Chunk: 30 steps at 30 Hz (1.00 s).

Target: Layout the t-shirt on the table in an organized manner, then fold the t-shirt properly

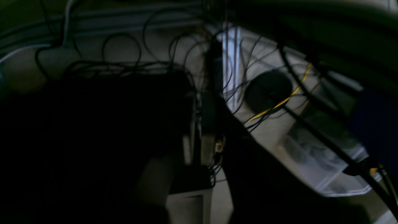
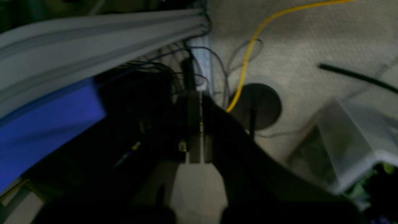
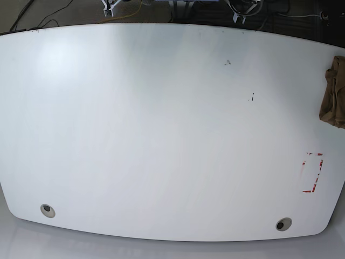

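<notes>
Three views split the scene between them. Only the base view shows the table (image 3: pixel 161 135), a glossy white top with two round grey holes (image 3: pixel 47 210) near its front edge and a red dashed rectangle (image 3: pixel 312 172) toward one end. The t-shirt (image 3: pixel 334 91) lies bunched in a tan-brown heap at that same end, cut off by the picture's edge. Only the tips of both grippers appear there, at the top edge. The wrist views show no shirt and no tabletop: both are dim and look down at floor, cables (image 1: pixel 124 62) and a yellow wire (image 2: pixel 248 53). The left gripper (image 1: pixel 203 137) and the right gripper (image 2: pixel 194 133) each have their jaws pressed together on nothing, with the wire beyond the tips and the shirt nowhere near them.
</notes>
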Each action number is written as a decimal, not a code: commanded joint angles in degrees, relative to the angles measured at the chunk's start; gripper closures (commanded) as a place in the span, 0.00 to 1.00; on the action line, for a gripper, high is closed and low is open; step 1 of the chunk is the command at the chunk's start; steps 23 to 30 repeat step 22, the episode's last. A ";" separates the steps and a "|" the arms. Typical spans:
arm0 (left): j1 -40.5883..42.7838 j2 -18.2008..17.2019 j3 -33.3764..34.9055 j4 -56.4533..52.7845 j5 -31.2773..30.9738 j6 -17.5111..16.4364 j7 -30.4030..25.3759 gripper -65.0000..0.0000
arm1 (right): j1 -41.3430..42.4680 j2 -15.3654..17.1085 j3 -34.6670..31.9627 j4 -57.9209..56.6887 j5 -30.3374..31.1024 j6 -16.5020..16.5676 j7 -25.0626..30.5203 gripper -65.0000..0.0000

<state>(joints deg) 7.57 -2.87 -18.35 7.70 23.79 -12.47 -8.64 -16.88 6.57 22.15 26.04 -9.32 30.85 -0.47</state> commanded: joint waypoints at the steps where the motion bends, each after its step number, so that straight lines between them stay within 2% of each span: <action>1: -0.50 -0.33 0.11 -1.42 0.25 1.88 -0.10 0.97 | 1.10 0.42 0.13 -1.56 -0.57 -0.21 0.34 1.00; 7: -1.38 -0.07 0.20 -2.47 0.34 3.72 -0.10 0.97 | 4.01 0.42 0.13 -4.99 -2.85 -2.15 0.34 1.00; 30: -1.99 1.25 0.20 -2.56 0.25 3.81 -0.19 0.97 | 4.62 -0.11 0.13 -5.34 -3.12 -2.24 0.34 1.00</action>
